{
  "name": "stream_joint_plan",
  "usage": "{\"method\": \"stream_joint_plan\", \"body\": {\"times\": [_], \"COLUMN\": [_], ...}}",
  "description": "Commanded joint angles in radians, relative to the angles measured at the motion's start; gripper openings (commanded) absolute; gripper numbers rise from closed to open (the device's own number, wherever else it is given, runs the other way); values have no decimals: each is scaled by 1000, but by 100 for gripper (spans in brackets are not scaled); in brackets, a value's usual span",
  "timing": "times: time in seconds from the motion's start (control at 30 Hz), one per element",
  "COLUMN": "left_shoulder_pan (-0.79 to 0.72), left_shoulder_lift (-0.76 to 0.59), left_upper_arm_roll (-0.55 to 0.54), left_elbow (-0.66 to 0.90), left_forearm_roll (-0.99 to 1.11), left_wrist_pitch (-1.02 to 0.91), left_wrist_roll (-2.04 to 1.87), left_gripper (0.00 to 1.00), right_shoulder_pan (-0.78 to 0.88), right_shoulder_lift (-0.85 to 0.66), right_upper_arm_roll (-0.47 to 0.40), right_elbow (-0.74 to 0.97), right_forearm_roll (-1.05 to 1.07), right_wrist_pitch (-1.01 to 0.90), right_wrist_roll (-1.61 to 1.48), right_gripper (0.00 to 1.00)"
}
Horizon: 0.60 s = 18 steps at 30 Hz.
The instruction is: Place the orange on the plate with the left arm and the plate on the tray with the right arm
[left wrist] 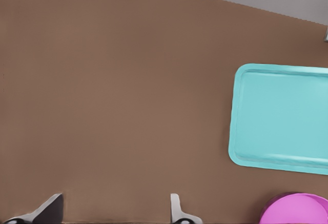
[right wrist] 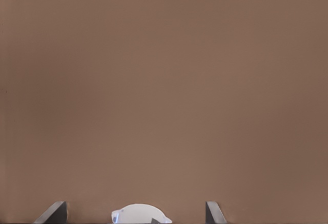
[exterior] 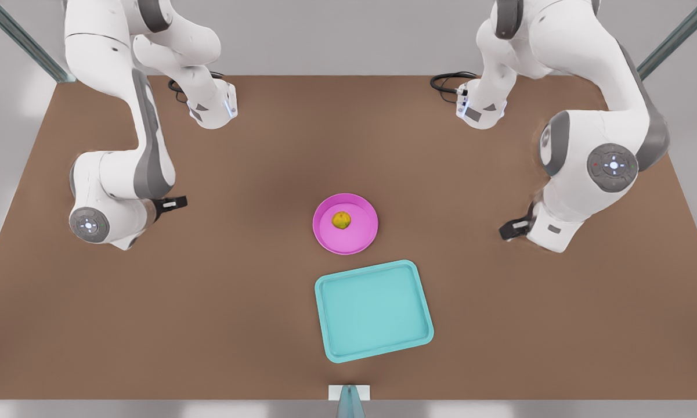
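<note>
In the front view the orange (exterior: 341, 220) already sits inside the plate (exterior: 364, 242), a little off its centre. The plate stands on the table (exterior: 209, 325), just beside the tray (exterior: 374, 310) but not touching it. The right gripper (exterior: 174, 203) hangs at the front view's left, and the plate lies well away from it, past its fingertips towards mid-table. The left gripper (exterior: 513, 227) waits on the far side of the plate, equally well apart from it.

In the left wrist view the left gripper (left wrist: 114, 216) has its fingers spread over bare table, holding nothing. The tray (left wrist: 282, 116) and the plate's edge (left wrist: 297, 208) lie off to one side of it.

In the right wrist view the right gripper (right wrist: 133, 215) also has its fingers spread and empty, with bare table ahead and a white rounded part (right wrist: 139, 215) between them.

The plate move seems to be what remains. The plate looks stiff, light and smooth, so a pinch across the raised rim on the side nearest the right gripper suits best. The round orange would likely roll if the plate tips, so it should be carried level.
</note>
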Motion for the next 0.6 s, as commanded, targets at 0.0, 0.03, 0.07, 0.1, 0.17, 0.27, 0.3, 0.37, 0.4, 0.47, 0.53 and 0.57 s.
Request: {"method": "stream_joint_plan", "body": {"times": [0.0, 0.03, 0.07, 0.1, 0.17, 0.27, 0.3, 0.37, 0.4, 0.47, 0.53, 0.57], "left_shoulder_pan": [319, 409, 415, 413, 413, 410, 412, 413, 413, 415, 415, 415], "left_shoulder_lift": [-34, -90, -169, -196, -181, -181, -176, -156, -167, -166, -161, -163], "left_upper_arm_roll": [-376, -527, -539, -539, -530, -530, -530, -530, -530, -529, -529, -529], "left_elbow": [39, -31, -185, -208, -197, -197, -193, -148, -145, -101, -101, -101], "left_forearm_roll": [96, 156, 158, 161, 166, 199, 195, 190, 193, 201, 204, 204], "left_wrist_pitch": [-265, -150, -1, -16, -73, -64, -65, -90, -105, -200, -199, -200], "left_wrist_roll": [371, 373, 365, 334, 333, 348, 344, 337, 334, 330, 330, 330], "left_gripper": [100, 100, 100, 100, 100, 100, 100, 100, 100, 100, 100, 100], "right_shoulder_pan": [21, 27, 38, 53, 105, 159, 193, 254, 286, 308, 328, 329], "right_shoulder_lift": [23, 33, 58, 90, 129, 168, 197, 245, 265, 297, 325, 331], "right_upper_arm_roll": [7, 10, 22, 28, 59, 83, 83, 83, 83, 85, 85, 85], "right_elbow": [-98, -142, -175, -179, -176, -152, -132, -126, -113, -98, -76, -66], "right_forearm_roll": [211, 255, 327, 361, 398, 438, 458, 548, 613, 649, 656, 654], "right_wrist_pitch": [426, 492, 562, 624, 765, 802, 820, 892, 894, 895, 897, 895], "right_wrist_roll": [55, 55, 53, 53, 55, 53, 53, 55, 55, 55, 55, 55], "right_gripper": [100, 100, 100, 100, 100, 100, 100, 100, 100, 100, 100, 100]}}
